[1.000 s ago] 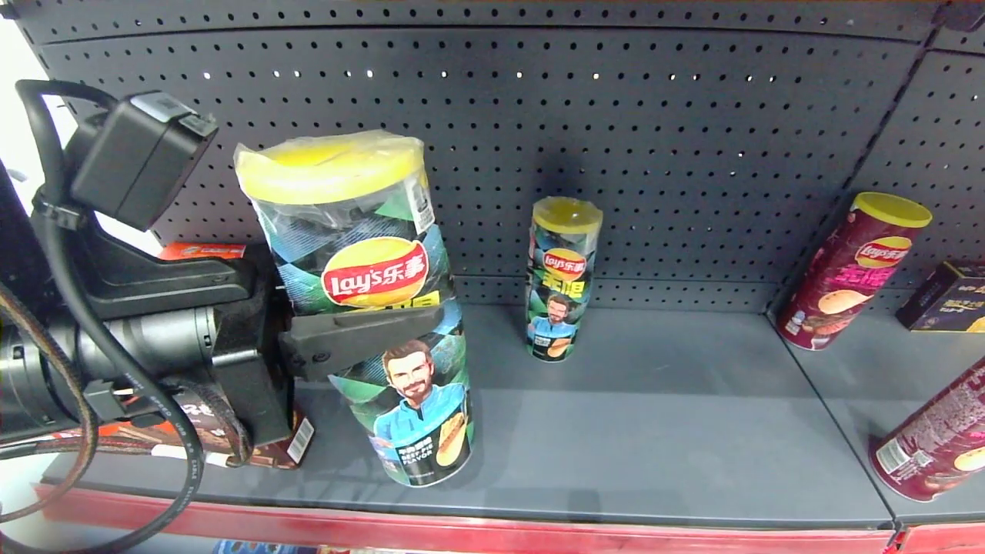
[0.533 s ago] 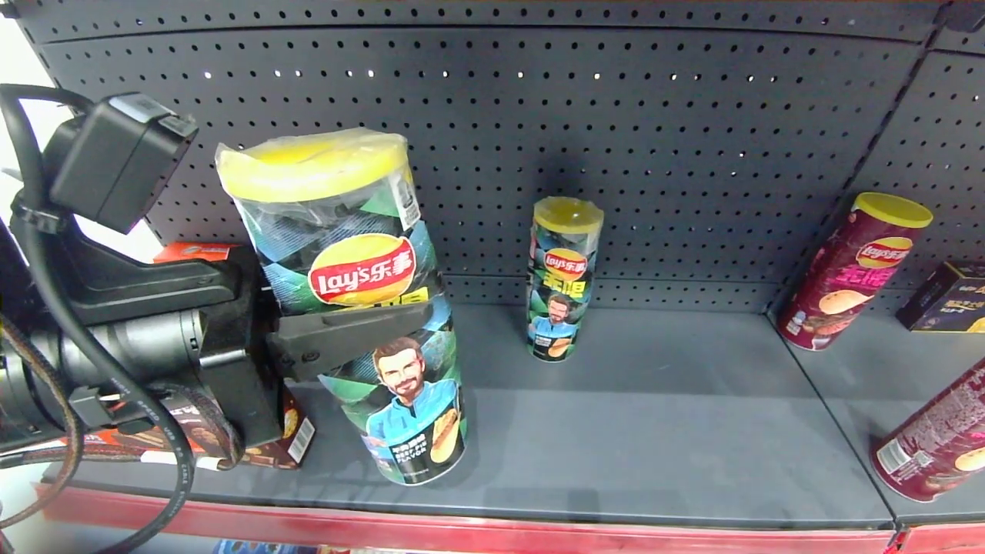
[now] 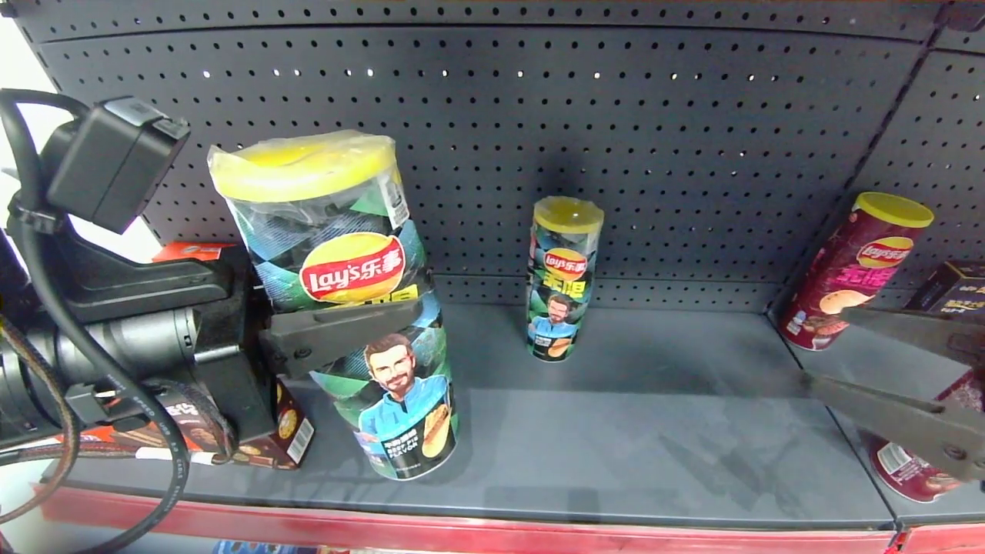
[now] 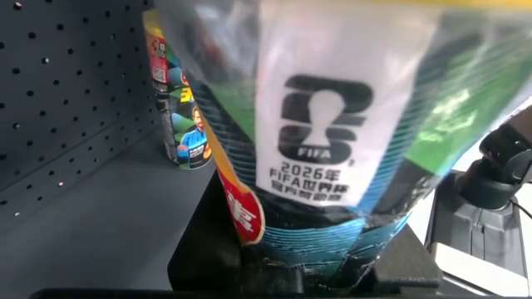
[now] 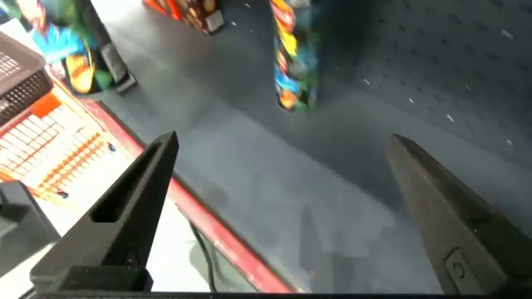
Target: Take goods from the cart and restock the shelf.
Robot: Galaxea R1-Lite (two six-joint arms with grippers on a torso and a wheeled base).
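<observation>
My left gripper (image 3: 338, 338) is shut on a tall chips can (image 3: 342, 254) with a yellow lid and a green-blue wrapper. The can is tilted, and its base is low over the front left of the grey shelf (image 3: 654, 431). I cannot tell whether it touches the shelf. In the left wrist view this can (image 4: 332, 124) looms close. A second matching can (image 3: 564, 281) (image 4: 184, 124) (image 5: 295, 58) stands upright at the back by the pegboard. My right gripper (image 3: 823, 346) (image 5: 283, 141) is open over the shelf's right part, with nothing between its fingers.
A maroon chips can (image 3: 854, 269) leans at the back right and another (image 3: 916, 462) stands near the front right. A dark box (image 3: 950, 296) sits far right. A brown snack box (image 3: 285, 438) lies behind my left gripper. The shelf has a red front edge (image 3: 462, 531).
My left gripper has shifted slightly left with the can. My right gripper has come into view from the right, open.
</observation>
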